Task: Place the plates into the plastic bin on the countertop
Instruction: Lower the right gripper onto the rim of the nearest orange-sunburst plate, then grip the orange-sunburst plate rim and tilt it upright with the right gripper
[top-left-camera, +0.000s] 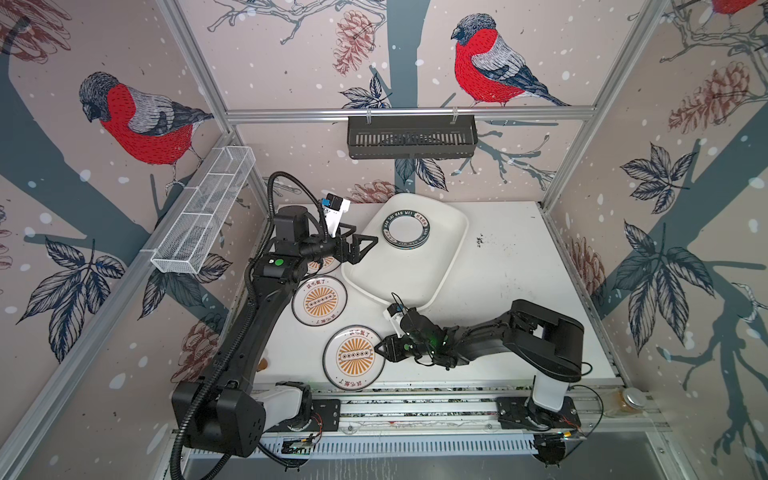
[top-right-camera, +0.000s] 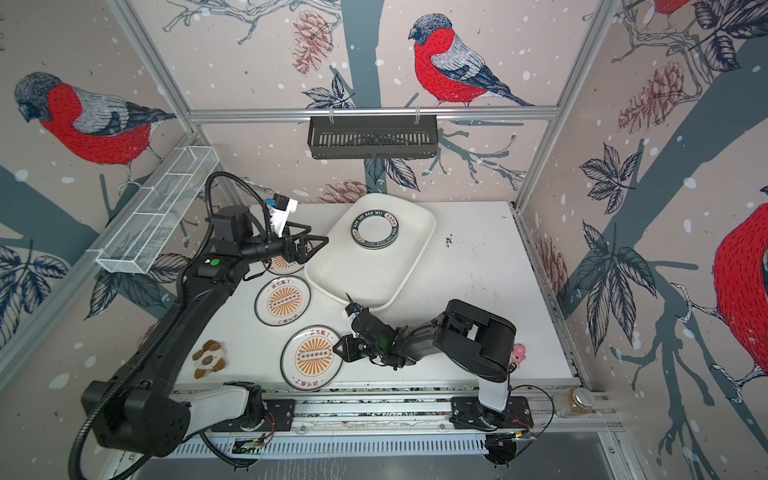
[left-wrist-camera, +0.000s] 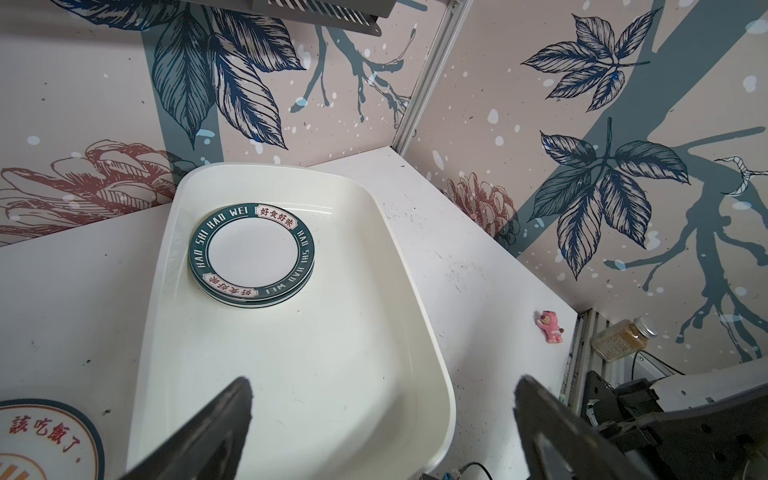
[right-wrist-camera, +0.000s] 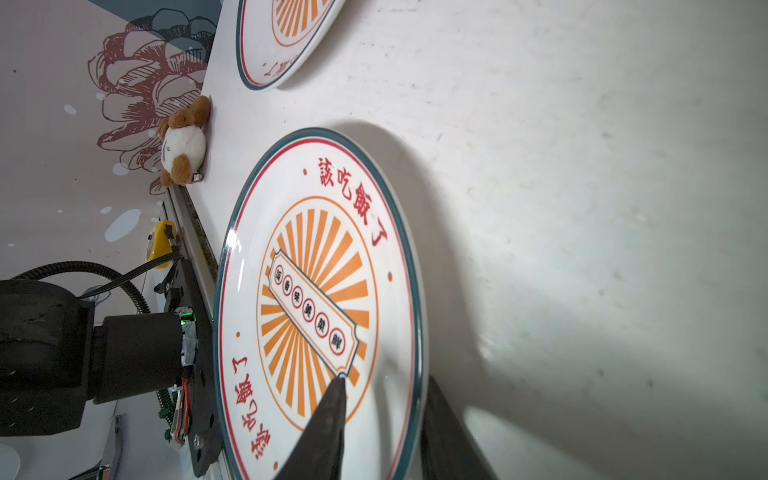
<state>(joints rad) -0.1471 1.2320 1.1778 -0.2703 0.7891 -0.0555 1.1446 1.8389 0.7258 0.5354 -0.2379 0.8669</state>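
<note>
The white plastic bin (top-left-camera: 386, 276) (top-right-camera: 357, 284) (left-wrist-camera: 316, 374) lies at the back of the countertop (top-left-camera: 511, 266). It holds two stacked green-banded plates (top-left-camera: 406, 230) (top-right-camera: 375, 230) (left-wrist-camera: 252, 255). Three orange sunburst plates lie left of the bin: the front one (top-left-camera: 351, 368) (top-right-camera: 309, 363) (right-wrist-camera: 316, 291), the middle one (top-left-camera: 319, 300) (top-right-camera: 282, 300) (right-wrist-camera: 282, 37), and one (top-left-camera: 326, 264) (left-wrist-camera: 41, 440) partly hidden under the left arm. My right gripper (top-left-camera: 380, 347) (top-right-camera: 338, 345) (right-wrist-camera: 386, 380) is closing over the front plate's right rim, one finger on its face, the other under its edge. My left gripper (top-left-camera: 365, 233) (top-right-camera: 318, 235) (left-wrist-camera: 382, 382) hangs open and empty over the bin's left edge.
A black slatted basket (top-left-camera: 411, 137) hangs on the back rail and a white wire basket (top-left-camera: 203, 216) on the left wall. A brown-and-white plush toy (top-right-camera: 210, 359) (right-wrist-camera: 185, 145) sits at the front left, a pink figure (top-right-camera: 519, 352) (left-wrist-camera: 550, 328) at the front right, a jar (top-left-camera: 629, 401) beyond the table edge.
</note>
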